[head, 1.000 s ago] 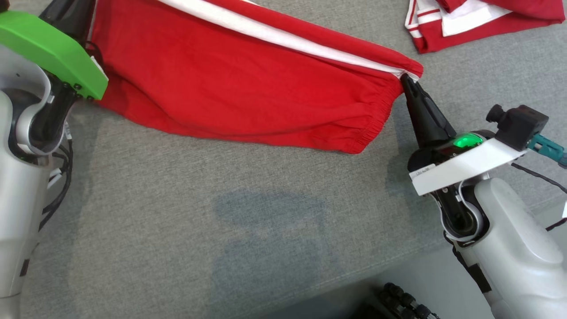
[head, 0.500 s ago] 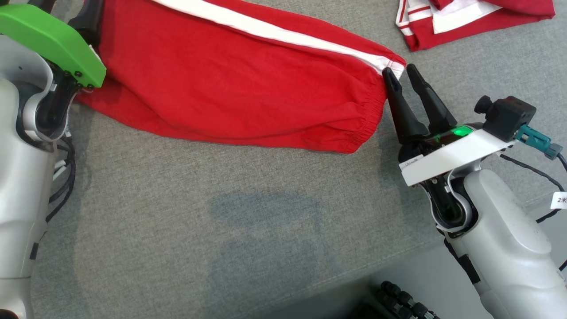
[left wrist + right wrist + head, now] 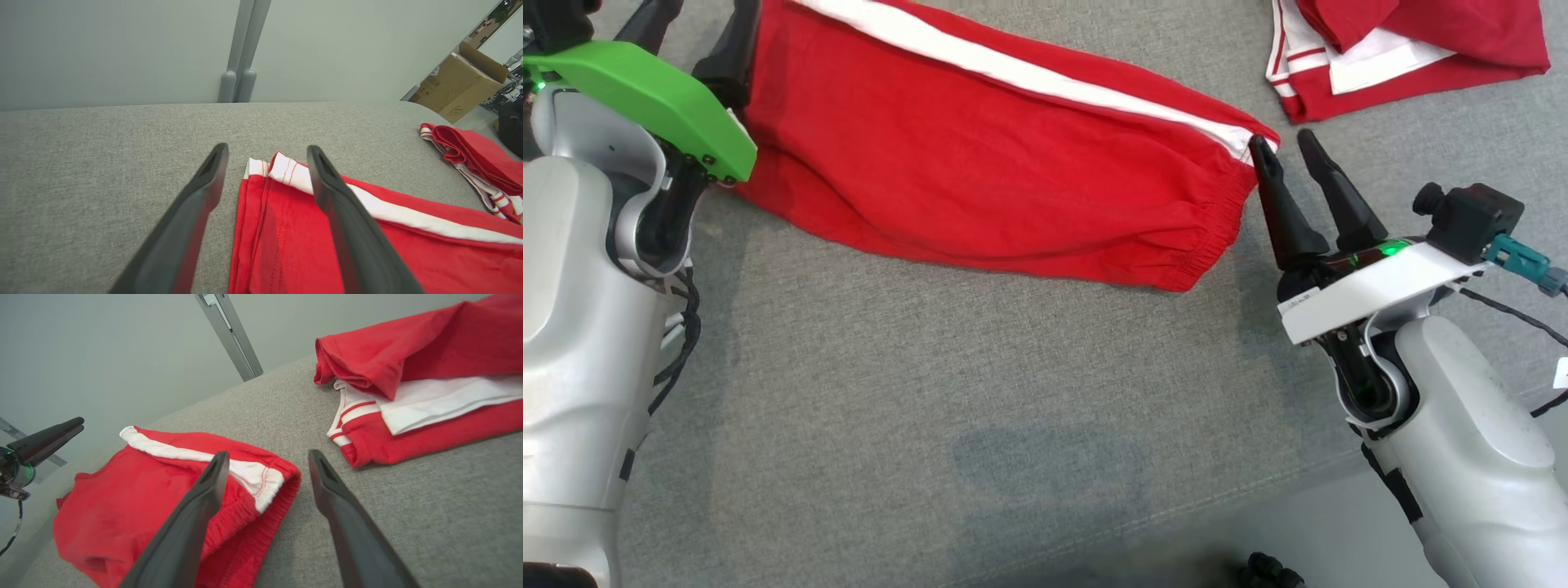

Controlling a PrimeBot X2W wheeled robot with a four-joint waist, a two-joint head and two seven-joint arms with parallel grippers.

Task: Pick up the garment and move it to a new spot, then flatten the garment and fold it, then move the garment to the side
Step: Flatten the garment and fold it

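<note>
The garment (image 3: 980,163), red with a white side stripe, lies folded and flat on the grey cloth surface (image 3: 931,392). My left gripper (image 3: 690,28) stands open at its left end, one finger on each side of the corner (image 3: 261,167), holding nothing. My right gripper (image 3: 1284,140) is open at the elastic right end; its left fingertip (image 3: 1262,151) sits at the white stripe's corner and the other finger is off the cloth. In the right wrist view the hem (image 3: 269,486) lies loose between the spread fingers (image 3: 204,498). Open too is the gripper (image 3: 266,149) in the left wrist view.
A second red-and-white garment (image 3: 1405,49) lies folded at the far right, close to my right gripper. The surface's front edge (image 3: 1258,506) runs across the lower right, with floor beyond. A cardboard box (image 3: 461,85) stands past the far right end. A pale wall backs the surface.
Both grippers have gone from shut on the garment's two ends to open, letting it go. The garment now rests slack on the surface. The head camera has shifted slightly.
</note>
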